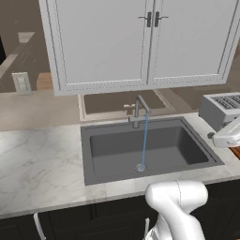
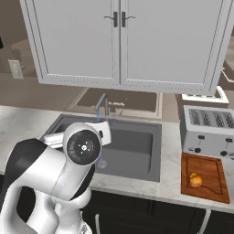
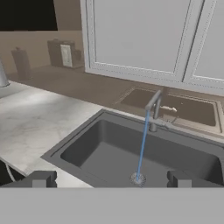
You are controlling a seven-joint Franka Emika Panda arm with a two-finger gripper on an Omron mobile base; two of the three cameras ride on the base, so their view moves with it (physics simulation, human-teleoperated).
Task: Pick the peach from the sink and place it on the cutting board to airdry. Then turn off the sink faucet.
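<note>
Resting on cutting board (image 2: 215,180): peach (image 2: 195,180); faucet (image 1: 139,110) running

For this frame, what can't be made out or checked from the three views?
- Faucet lever: too small in every view to read its position; in the right base view the arm hides the spout's lower part.
- Cutting board: left base view shows just a sliver at the right edge.
- Peach: too small to tell whether it is wet.
</note>
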